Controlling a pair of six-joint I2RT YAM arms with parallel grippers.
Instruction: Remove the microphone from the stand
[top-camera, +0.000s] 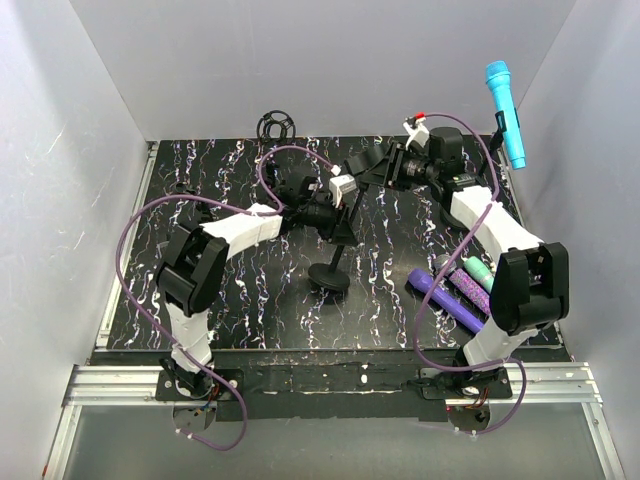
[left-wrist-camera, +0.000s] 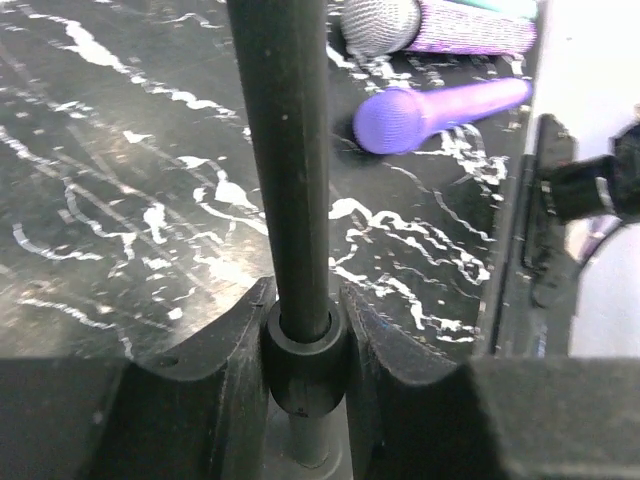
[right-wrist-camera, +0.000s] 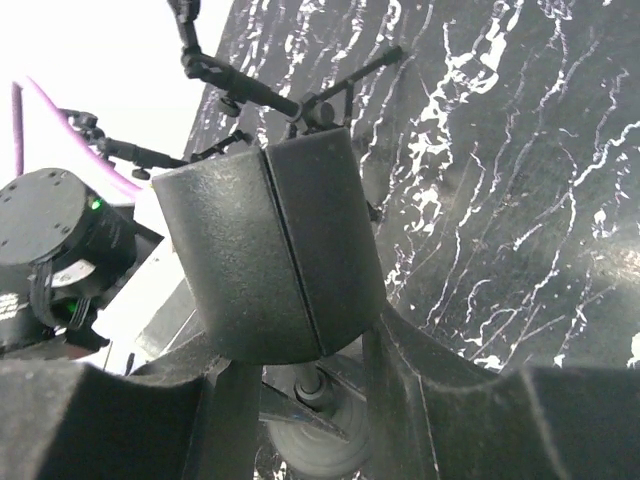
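A black microphone stand (top-camera: 330, 276) is held tilted mid-table, its pole leaning up and back. My left gripper (top-camera: 335, 213) is shut on the pole; in the left wrist view the jaws (left-wrist-camera: 305, 340) clamp a collar on the pole (left-wrist-camera: 290, 150). My right gripper (top-camera: 372, 170) is at the top of the stand, shut on the black microphone clip. In the right wrist view its thick black cylinder (right-wrist-camera: 270, 250) sits between my fingers (right-wrist-camera: 400, 370). The stand's base (right-wrist-camera: 320, 450) shows blurred below it.
A blue microphone (top-camera: 507, 112) stands high at the back right. Purple, glittery and teal microphones (top-camera: 455, 290) lie at the right front; all three show in the left wrist view (left-wrist-camera: 440, 110). A black wire-frame holder (top-camera: 277, 125) sits at the back wall. White walls enclose three sides.
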